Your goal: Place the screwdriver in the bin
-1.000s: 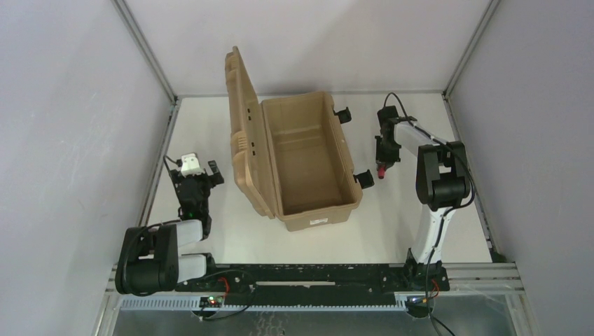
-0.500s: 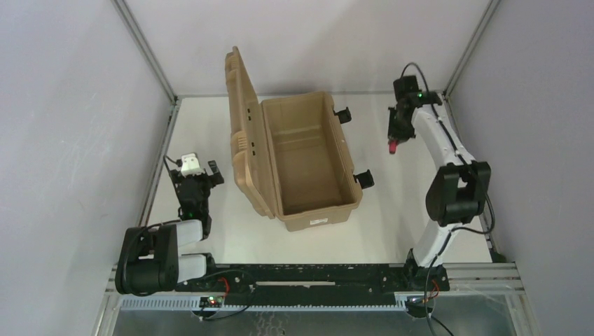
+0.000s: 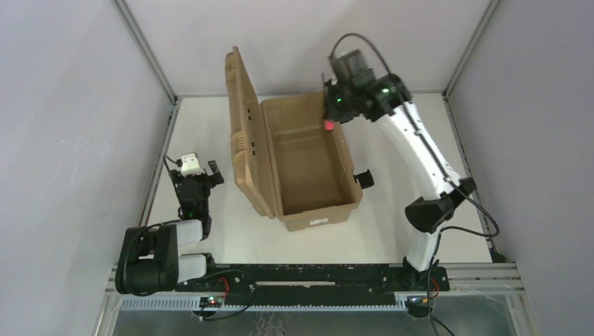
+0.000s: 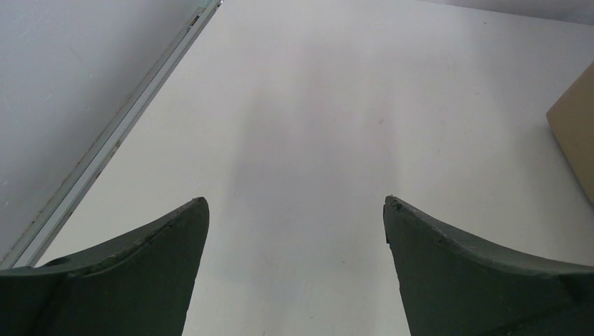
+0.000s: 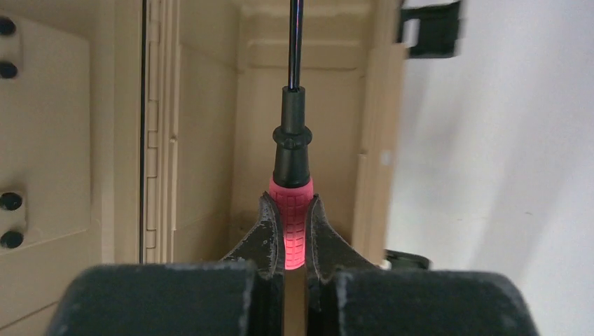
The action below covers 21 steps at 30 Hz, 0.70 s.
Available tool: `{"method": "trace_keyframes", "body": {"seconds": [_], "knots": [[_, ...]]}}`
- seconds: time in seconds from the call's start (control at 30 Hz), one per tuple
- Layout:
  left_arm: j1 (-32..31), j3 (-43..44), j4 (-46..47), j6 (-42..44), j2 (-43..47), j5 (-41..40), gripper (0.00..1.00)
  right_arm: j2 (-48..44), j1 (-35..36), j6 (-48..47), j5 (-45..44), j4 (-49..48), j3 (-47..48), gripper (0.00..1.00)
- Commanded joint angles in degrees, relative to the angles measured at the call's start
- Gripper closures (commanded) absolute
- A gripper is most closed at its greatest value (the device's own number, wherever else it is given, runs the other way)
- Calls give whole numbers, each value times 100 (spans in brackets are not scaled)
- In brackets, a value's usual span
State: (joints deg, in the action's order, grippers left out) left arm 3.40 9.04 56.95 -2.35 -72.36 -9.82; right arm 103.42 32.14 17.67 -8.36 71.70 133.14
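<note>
Above a white table (image 3: 392,182), the right gripper (image 5: 289,203) pinches the single screwdriver (image 5: 291,150), one open bin (image 3: 322,212) below; left gripper (image 4: 295,203) spread.

The top external camera looks down from above the near edge of the bench (image 3: 385,217), the left wrist camera views bare bench closely, and the right wrist camera shares the bin (image 3: 308,168) with the top view.

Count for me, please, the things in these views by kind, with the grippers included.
screwdriver: 1
bin: 1
grippers: 2, the left gripper open and the right gripper shut on the screwdriver
Total: 4
</note>
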Motion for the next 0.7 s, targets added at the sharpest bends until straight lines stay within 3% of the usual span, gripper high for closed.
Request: {"method": "trace_keyframes", "body": {"seconds": [0.0, 0.13, 0.67], "knots": [[23, 186, 449, 103, -10, 77, 0, 696, 332, 382, 378, -319, -597, 100], [26, 186, 447, 103, -15, 84, 0, 1178, 537, 387, 664, -1024, -1209, 100], [31, 186, 452, 103, -15, 77, 0, 2956, 637, 392, 596, -1828, -1798, 100]]}}
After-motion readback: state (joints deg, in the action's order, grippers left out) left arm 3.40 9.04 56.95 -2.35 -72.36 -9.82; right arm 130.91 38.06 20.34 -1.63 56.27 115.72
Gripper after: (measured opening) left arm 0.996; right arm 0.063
